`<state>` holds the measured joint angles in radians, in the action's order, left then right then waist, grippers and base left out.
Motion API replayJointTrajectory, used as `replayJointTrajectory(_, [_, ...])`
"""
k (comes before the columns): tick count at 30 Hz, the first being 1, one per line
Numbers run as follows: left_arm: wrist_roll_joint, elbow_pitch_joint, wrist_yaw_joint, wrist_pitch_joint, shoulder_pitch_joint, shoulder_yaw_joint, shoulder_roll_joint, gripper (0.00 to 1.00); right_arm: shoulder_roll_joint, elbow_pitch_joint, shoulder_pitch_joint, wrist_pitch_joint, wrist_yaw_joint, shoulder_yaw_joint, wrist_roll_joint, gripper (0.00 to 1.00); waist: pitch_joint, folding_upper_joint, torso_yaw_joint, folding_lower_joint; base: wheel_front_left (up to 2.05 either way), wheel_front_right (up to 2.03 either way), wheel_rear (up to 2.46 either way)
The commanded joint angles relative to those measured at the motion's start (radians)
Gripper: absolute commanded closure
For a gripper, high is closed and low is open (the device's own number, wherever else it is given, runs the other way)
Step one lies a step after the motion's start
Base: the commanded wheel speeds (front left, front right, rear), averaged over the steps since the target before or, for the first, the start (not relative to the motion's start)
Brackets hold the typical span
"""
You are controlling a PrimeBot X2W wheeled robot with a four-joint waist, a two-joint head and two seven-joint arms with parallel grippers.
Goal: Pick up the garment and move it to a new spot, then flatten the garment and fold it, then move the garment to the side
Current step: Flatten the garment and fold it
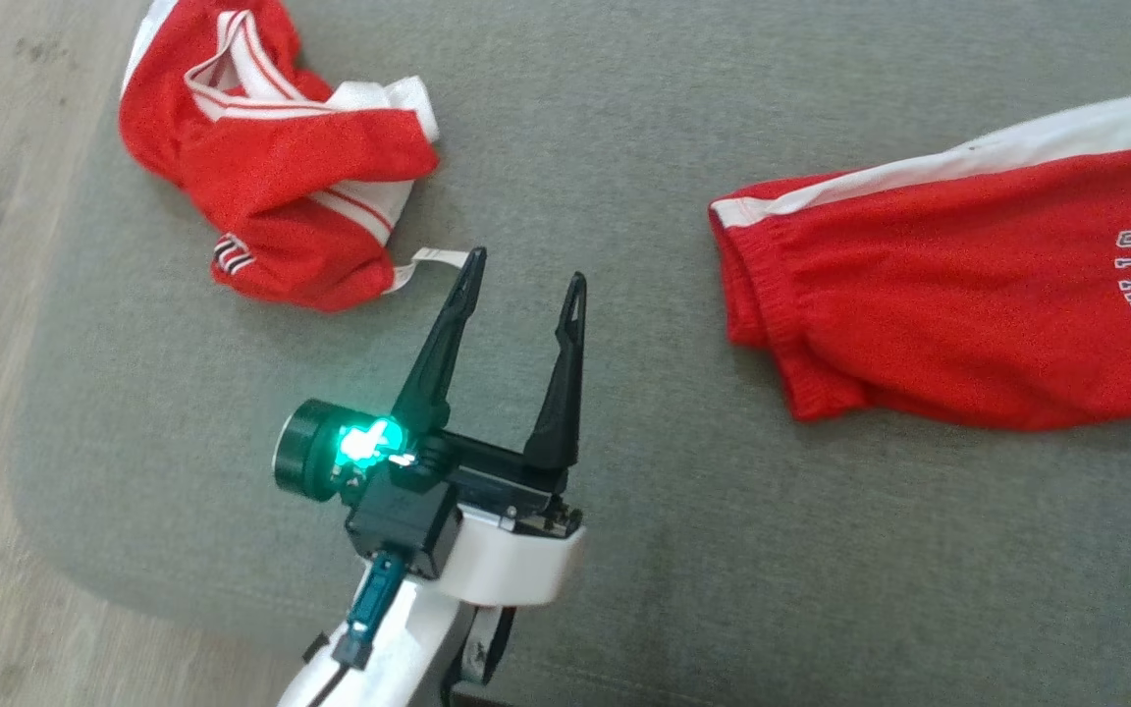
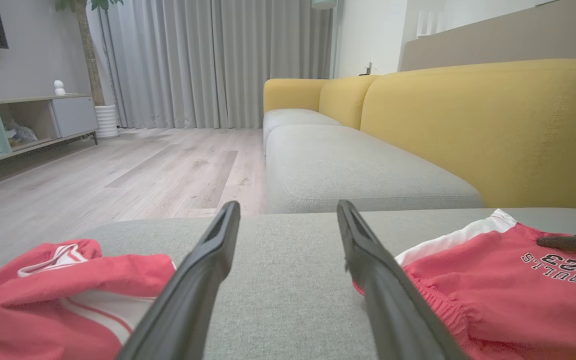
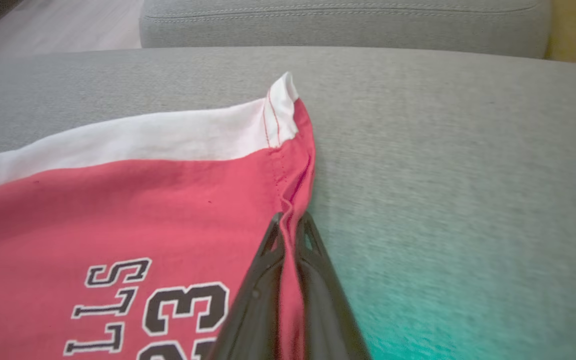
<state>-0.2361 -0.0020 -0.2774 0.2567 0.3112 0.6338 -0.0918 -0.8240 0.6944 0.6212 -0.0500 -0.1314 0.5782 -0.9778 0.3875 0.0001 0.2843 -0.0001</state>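
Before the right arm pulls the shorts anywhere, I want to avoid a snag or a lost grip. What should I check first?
1. Grip: ok, the right gripper has its jaws shut on the shorts, at their red side edge.
2. Spare arm free: ok, the left gripper has its jaws open and empty, over the grey cushion between the two garments.
3. Shorts apart from the crumpled jersey: ok, bare cushion lies between them.
4. Shorts flat: not ok, the end nearest the left gripper is rumpled.
5. Whole of the shorts on the cushion: cannot tell, they run off the head view's right edge.
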Motion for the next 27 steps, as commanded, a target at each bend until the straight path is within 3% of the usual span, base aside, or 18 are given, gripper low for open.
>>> replayJointTrajectory(1, [0.010,-0.034,0.007,0.005,-0.001,-0.043,0.000,0.00,-0.032,0.007,-0.028,0.015,0.001,0.000,0.004,1.00,-0.017,-0.0001,-0.022,0.0001,0.00,0.00,0.00])
replayJointTrajectory(16, [0.051,-0.010,0.062,0.005,-0.033,-0.099,0.000,0.00,-0.029,0.113,-0.088,0.126,0.001,-0.067,-0.003,1.00,-0.076,-0.0001,-0.204,0.0001,0.00,0.00,0.00])
replayJointTrajectory(27, [0.047,0.032,0.086,0.005,-0.057,-0.108,0.005,0.00,-0.001,-0.075,-0.016,0.112,0.001,-0.058,0.077,1.00,-0.147,-0.0001,-0.236,0.0001,0.00,0.00,0.00])
